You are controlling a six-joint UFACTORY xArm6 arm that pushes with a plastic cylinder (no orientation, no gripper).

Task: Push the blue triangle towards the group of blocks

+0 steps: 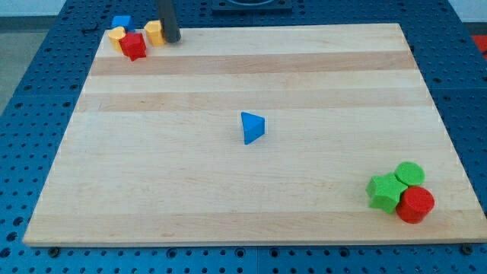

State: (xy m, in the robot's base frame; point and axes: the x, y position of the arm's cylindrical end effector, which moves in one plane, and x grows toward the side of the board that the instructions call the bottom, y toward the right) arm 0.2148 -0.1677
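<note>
A blue triangle [253, 127] lies alone near the middle of the wooden board [251, 198]. My tip [172, 39] stands at the view's top left, far up and left of the triangle, just right of a yellow block [154, 32]. That yellow block is part of a group at the top left corner with a red block [133, 46], another yellow block [116, 35] and a blue block [121, 23]. A second group sits at the bottom right: a green star-like block [384, 191], a green cylinder [409, 173] and a red cylinder [415, 204].
The board rests on a blue perforated table [30, 84]. The top left group lies at the board's top edge, the blue block partly off it. The bottom right group is close to the board's right and bottom edges.
</note>
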